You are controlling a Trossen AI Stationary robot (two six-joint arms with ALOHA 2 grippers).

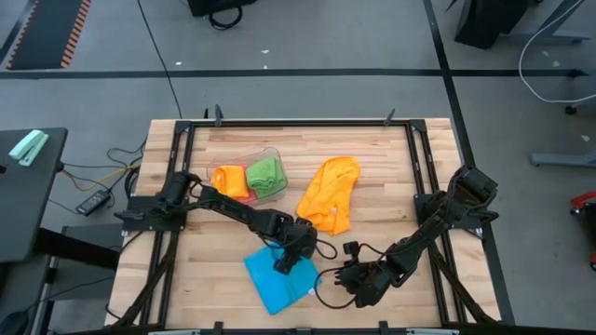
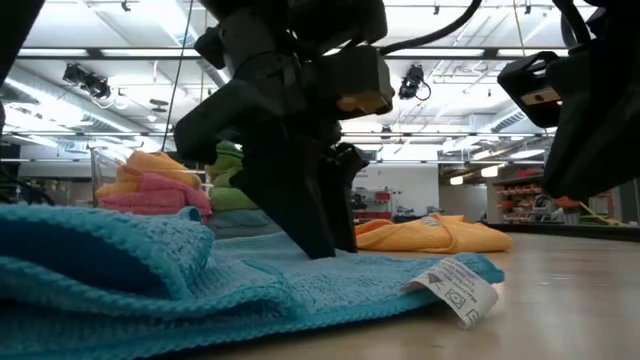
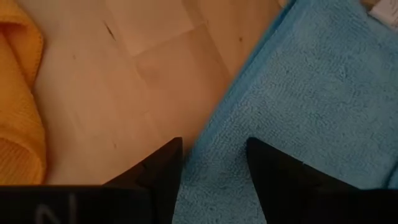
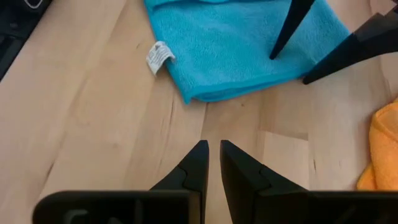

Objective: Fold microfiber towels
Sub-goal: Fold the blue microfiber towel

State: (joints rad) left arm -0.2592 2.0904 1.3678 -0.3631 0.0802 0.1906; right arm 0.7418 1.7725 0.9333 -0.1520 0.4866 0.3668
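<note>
Nearest the front edge of the tabletop (image 1: 391,167), low and centre in the high view, lies the blue towel (image 1: 277,276), partly doubled over, its white label (image 4: 159,56) sticking out past one corner. The fold is loose and uneven, so it reads as half done rather than finished.

The left claw (image 1: 284,264) stands on the blue towel near its upper edge. Its two dark fingers (image 3: 158,171) are parted, one over bare wood and one over blue cloth, with the towel's edge running between them. They hold nothing; the spacing suits pinching that edge to lift it.

Just to the right of the towel, the right claw (image 1: 358,279) hovers low over bare wood, fingers nearly together and empty, pointing toward the labelled corner. It seems placed to steady or take that corner.

Bare wood lies between the towel and the front rail, but the strip is narrow. More open wood lies to the right, behind the right arm.

Farther back, at mid-frame, an orange towel (image 1: 329,194) lies crumpled, close to the blue one's upper edge. A sweep upward could snag it.

Farthest, at upper left of the tabletop, a clear tub (image 1: 270,154) holds folded towels: orange (image 1: 229,179), pink beneath, and green (image 1: 265,174). It is well clear of both claws.
</note>
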